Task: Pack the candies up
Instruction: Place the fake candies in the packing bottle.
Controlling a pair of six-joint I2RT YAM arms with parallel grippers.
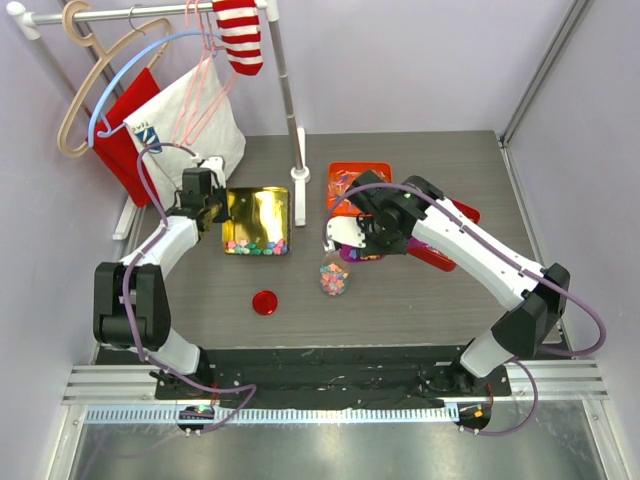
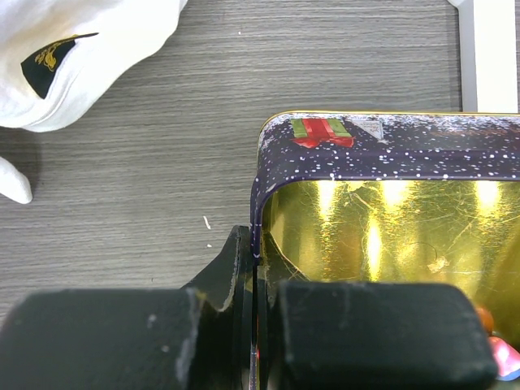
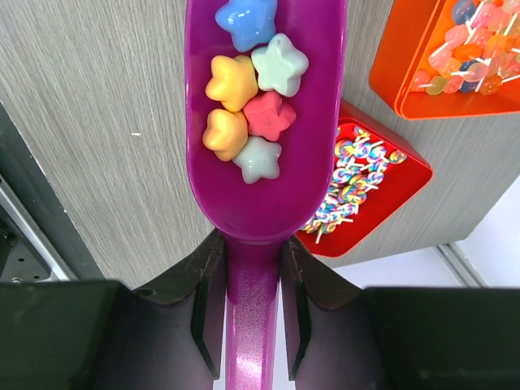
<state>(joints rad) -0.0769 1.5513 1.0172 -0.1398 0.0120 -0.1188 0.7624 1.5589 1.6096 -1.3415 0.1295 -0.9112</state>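
At the upper left of the overhead view, a white bag (image 1: 190,110) hangs below a striped sock (image 1: 240,35). Just right of the bag, my left gripper (image 1: 220,205) is pressed together on the left wall of the gift tin (image 1: 262,205). On the left wrist camera its fingers (image 2: 366,325) stand one outside the dark, snow-speckled wall and one inside against the gold lining.

A band of candies (image 1: 255,246) lies along the tin's lower edge in the frame, and the rest of the gold floor is bare. Below the tin and apart from it, a red lid (image 1: 264,302) lies flat on the table (image 1: 420,310).

Near the middle of the frame stands a clear jar (image 1: 334,278) with more mixed-colour candies inside. The purple scoop (image 1: 347,251) shows just above the jar in the picture, but I cannot tell how high it sits over the mouth.

My right gripper (image 3: 248,276) pinches the scoop's handle from both sides. The right wrist camera shows six star-shaped candies in the bowl: blue, mint, two yellow-orange, pink and pale green.

To the right, an orange tin (image 1: 358,170) of wrapped lollipops sits at upper centre. A red tin (image 1: 464,212) of swirled lollipops is beside it, partly covered by the right arm.
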